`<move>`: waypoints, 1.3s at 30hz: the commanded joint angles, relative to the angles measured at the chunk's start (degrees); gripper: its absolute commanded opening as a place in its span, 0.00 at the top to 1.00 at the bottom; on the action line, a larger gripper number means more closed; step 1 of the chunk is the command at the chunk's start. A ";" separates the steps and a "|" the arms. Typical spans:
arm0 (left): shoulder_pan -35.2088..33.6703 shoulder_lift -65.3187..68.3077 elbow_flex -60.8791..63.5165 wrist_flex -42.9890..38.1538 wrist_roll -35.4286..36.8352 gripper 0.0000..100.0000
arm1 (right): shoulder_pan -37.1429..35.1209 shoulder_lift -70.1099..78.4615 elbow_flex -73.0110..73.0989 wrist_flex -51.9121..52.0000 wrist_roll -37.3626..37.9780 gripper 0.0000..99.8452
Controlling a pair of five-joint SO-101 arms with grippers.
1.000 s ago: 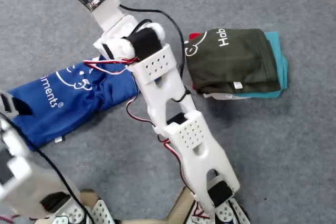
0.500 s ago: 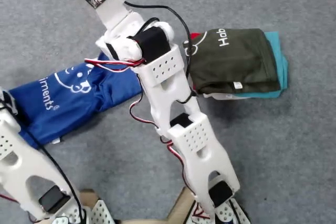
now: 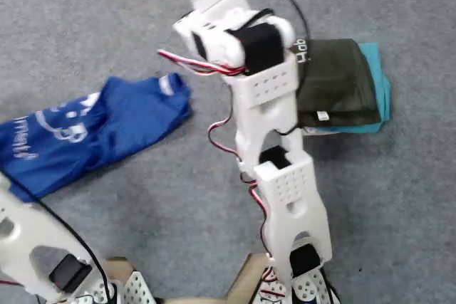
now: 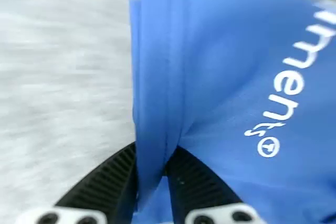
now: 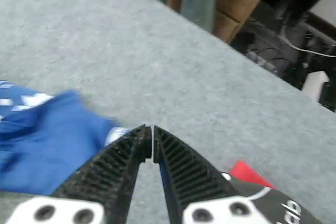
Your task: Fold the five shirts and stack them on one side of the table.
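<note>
The grey surface (image 3: 399,197) carries two groups of cloth, well apart, and that split fits the task: finished work at the far right, unfinished work at the left.

The right arm (image 3: 274,140) rises from the near edge and leans toward the far side, crossing the left end of the stack. The left arm (image 3: 28,247) sits at the near left corner.

The blue shirt (image 3: 107,126) lies loosely at the left, rumpled and narrowed, not yet a tidy fold. It looks to be the fifth shirt, the one being worked. The left jaws are pinched tight on a doubled edge of it (image 4: 226,66), probably to hold that end while the cloth is drawn over.

The stack of folded shirts (image 3: 349,115) has a dark green shirt (image 3: 335,80) on top and a teal shirt (image 3: 381,90) beneath it, squared up so that another can go on top.

The right jaws hang above the surface between the blue shirt's far end (image 5: 47,150) and the stack. They are closed to a sliver, and I judge them empty.

The blue shirt's left end is cut off by the high view's edge. The arm covers the stack's left side, and its lower layers show as thin slivers, a red corner (image 5: 247,174) among them, so I cannot count the shirts.
</note>
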 commanded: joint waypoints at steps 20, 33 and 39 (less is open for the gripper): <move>21.05 -34.64 11.38 0.62 0.97 0.97 | 14.95 -12.09 -1.80 0.79 0.09 0.99; 49.36 -36.04 24.75 -2.90 12.84 0.97 | 15.74 -11.91 -1.71 0.70 0.09 0.99; 56.48 -29.80 24.66 -6.24 17.49 0.97 | 15.91 -11.91 -1.71 0.70 0.09 0.99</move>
